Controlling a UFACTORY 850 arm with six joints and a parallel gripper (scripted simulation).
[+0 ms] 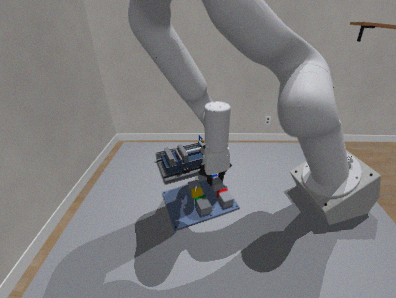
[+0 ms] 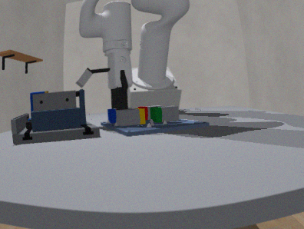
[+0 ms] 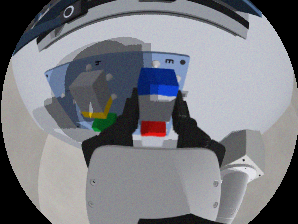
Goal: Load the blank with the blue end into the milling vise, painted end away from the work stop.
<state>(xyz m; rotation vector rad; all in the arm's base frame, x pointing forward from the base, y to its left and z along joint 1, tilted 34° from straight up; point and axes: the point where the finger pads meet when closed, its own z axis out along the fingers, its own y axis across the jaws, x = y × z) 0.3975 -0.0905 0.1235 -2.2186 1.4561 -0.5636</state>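
The blank with the blue end (image 2: 123,116) lies on the blue infeed plate (image 2: 153,127), at its end nearest the vise. My gripper (image 2: 119,103) stands upright over it, shut on its grey body. In the wrist view the two dark fingers clamp the blank's long sides, with the blue end (image 3: 157,84) sticking out beyond them. In the top view the gripper (image 1: 214,179) hides only part of this blank. The milling vise (image 2: 57,111) stands to the left, with its jaws empty; it also shows in the top view (image 1: 180,159).
The other blanks lie on the infeed plate (image 1: 200,205): a red-ended one (image 1: 225,196) right behind the held blank, a green-ended one (image 1: 202,204) and a yellow-ended one (image 1: 197,190) beside it. The robot base (image 1: 335,187) stands to the right.
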